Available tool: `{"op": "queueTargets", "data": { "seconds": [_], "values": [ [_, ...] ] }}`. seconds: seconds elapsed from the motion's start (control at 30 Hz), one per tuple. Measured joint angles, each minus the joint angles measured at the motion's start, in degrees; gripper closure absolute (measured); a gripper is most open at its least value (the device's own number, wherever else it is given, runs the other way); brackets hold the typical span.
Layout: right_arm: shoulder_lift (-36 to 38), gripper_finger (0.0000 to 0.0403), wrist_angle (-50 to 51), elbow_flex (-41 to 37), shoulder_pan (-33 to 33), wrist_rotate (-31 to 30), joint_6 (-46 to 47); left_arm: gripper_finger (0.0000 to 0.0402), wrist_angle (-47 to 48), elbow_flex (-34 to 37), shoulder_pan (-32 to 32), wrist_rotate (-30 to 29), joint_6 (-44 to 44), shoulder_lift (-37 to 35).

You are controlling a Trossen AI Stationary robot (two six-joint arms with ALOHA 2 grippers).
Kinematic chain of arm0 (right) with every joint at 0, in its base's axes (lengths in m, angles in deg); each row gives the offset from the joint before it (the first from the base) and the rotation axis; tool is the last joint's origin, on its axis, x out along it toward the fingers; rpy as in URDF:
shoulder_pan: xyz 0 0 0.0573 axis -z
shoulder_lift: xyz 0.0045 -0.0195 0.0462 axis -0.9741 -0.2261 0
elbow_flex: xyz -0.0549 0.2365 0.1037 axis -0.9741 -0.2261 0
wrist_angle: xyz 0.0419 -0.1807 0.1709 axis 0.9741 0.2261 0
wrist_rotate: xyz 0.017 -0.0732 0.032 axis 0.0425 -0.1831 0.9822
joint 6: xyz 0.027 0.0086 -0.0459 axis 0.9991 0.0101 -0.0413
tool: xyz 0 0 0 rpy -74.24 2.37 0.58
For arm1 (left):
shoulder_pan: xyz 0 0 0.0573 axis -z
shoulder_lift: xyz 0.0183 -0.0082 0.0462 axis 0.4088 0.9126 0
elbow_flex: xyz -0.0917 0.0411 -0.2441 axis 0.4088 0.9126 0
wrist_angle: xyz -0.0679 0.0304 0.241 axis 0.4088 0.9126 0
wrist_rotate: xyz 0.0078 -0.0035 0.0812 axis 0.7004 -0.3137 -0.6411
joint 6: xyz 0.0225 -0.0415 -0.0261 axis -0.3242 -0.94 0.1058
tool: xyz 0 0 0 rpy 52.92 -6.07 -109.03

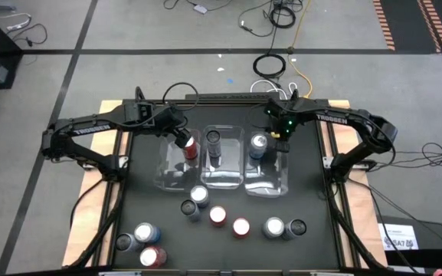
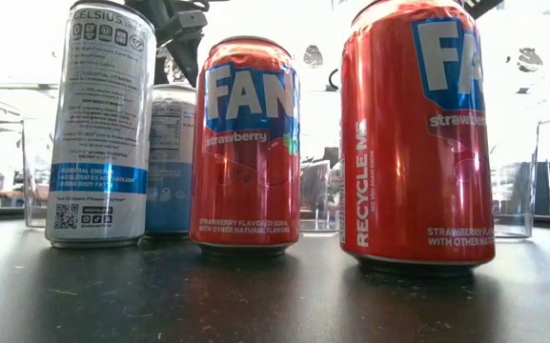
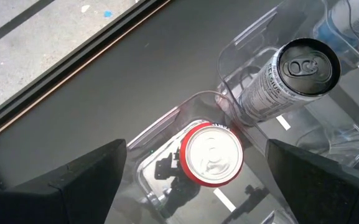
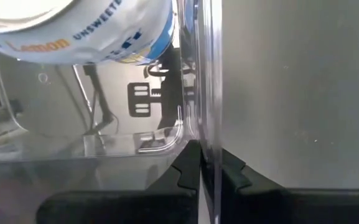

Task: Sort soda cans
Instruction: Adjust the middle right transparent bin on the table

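Note:
Three clear bins stand side by side mid-table. A red can stands upright in the left bin, a dark can in the middle bin, and a silver-blue can in the right bin. My left gripper hovers open above the red can, its fingers wide on either side and clear of it. My right gripper is shut on the right bin's wall. Several more cans stand on the near half of the table. My right gripper pinches the right bin's clear side wall close to a corner, one finger inside the bin and one outside. The fingers come from above, pointing down. The bin sits flat on the table.
Loose cans stand upright near the table's near edge: silver, red, red, silver and dark at right, several at near left. Bare dark tabletop lies left and right of the bins.

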Motion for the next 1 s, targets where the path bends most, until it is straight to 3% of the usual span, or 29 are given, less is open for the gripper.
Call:
{"op": "queueTargets", "data": {
  "seconds": [0.27,1.0],
  "values": [
    [0.0,0.0394,-2.2,0.0,1.2,-0.1,-5.2,0.0009,-1.2,0.0,0.0,0.0,0.0,0.0],
    [0.0,0.0394,-4.5,0.0,4.2,0.0,-8.0,0.0009,-6.1,0.0,0.0,0.0,0.0,0.0]
  ]
}}
